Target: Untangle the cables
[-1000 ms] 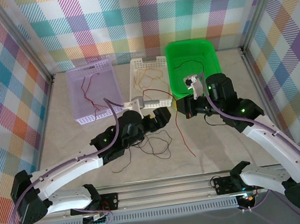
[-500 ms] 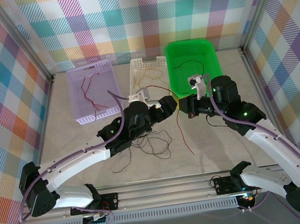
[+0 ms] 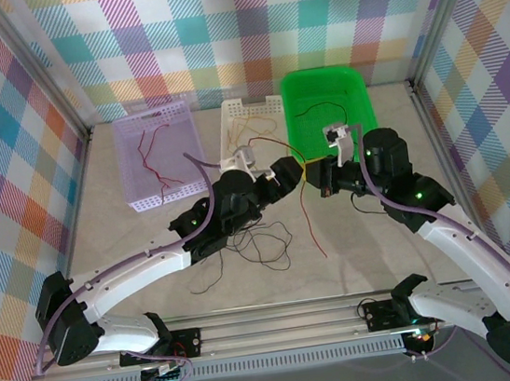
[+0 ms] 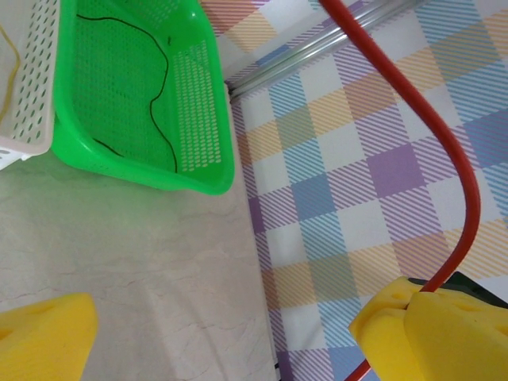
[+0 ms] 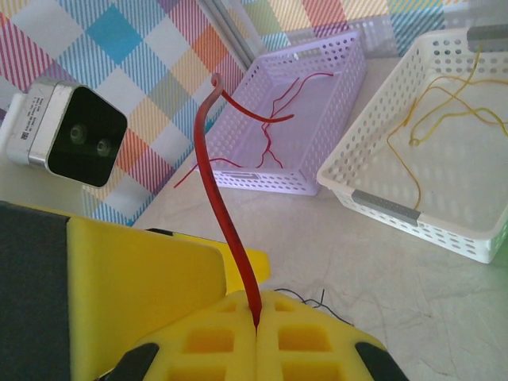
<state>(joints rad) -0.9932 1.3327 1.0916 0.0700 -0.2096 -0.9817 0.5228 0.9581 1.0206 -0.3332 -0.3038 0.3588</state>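
You are partway through drawing one red cable (image 3: 306,217) out of the heap. Your right tool (image 5: 256,317) is clamped on it, pads together with the wire pinched between them. It is raised over the middle of the desk (image 3: 130,244), just in front of the green basket (image 3: 355,93). Your left tool (image 3: 282,170) stands wide apart close beside it and holds nothing. The red wire runs past one of its yellow pads (image 4: 444,333).

The cable is thin, limp and smooth. One end arcs up toward the white basket (image 3: 249,107); the other hangs to the desk and trails toward the near edge. The black cables (image 3: 257,242) lie in a loose knot mid-desk, beside the left arm.

Next, I judge, you carry the red one to the lilac basket (image 3: 130,169) near the far left corner, where other red wires lie. Lift slowly, since the trailing end could snag the black loops.
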